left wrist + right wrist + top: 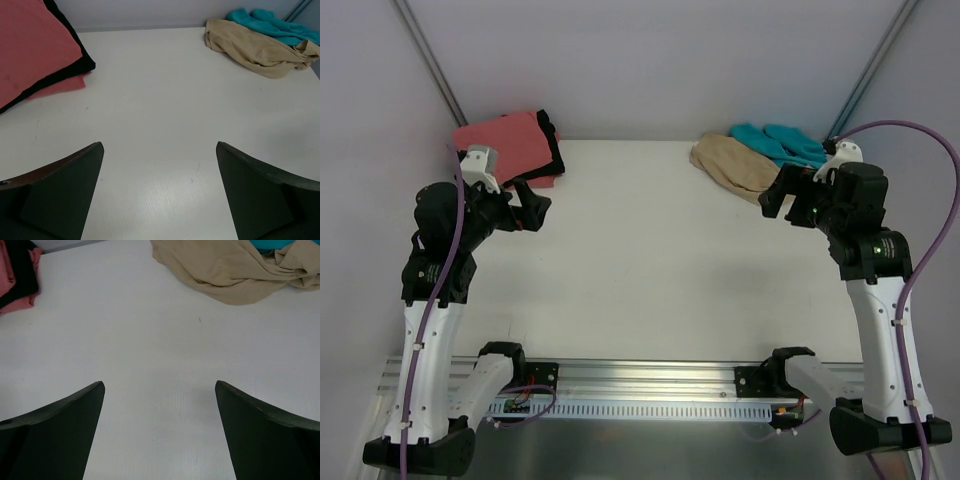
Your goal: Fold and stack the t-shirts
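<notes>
Both your claws are spread wide and hold nothing: the left gripper (159, 150) and the right gripper (160, 387) each hover over bare table (640, 260), fingers well apart. The tan t-shirt (732, 165) lies crumpled at the far right corner, unfolded, touching the teal t-shirt (780, 142) bunched just behind it. Over at the far left corner you have the coral-pink t-shirt (505, 145) lying flat with the black t-shirt (552, 145) against it (black seems to sit between coral layers, though the edge is hard to read).
</notes>
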Action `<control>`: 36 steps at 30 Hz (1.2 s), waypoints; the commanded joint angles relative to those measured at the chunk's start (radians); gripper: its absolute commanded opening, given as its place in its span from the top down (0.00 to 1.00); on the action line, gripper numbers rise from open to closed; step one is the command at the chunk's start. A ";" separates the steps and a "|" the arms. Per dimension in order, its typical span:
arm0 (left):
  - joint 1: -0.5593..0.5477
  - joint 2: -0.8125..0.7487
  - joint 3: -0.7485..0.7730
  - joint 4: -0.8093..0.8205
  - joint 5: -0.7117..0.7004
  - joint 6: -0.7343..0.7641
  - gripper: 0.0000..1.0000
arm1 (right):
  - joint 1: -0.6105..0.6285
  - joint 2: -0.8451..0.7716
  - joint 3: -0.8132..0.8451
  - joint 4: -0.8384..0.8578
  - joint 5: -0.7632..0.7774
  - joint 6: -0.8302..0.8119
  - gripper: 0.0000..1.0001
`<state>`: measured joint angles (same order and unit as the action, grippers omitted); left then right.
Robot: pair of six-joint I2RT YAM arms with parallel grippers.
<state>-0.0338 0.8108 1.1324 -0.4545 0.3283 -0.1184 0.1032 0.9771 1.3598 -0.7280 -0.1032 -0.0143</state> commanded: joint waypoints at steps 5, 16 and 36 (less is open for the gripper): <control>-0.020 0.039 0.017 -0.029 -0.127 0.029 0.01 | 0.038 0.109 0.117 -0.112 0.337 -0.116 0.01; -0.183 0.252 0.046 0.100 -0.249 0.069 0.01 | 0.122 0.298 0.151 -0.142 0.540 -0.197 0.01; -0.189 0.436 0.033 0.274 -0.110 -0.030 0.01 | -0.082 0.920 0.668 -0.171 0.536 -0.084 0.01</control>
<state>-0.2165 1.2453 1.1431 -0.2256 0.1776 -0.1120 0.0441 1.8565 1.9610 -0.8761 0.4580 -0.1413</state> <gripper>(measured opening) 0.986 0.990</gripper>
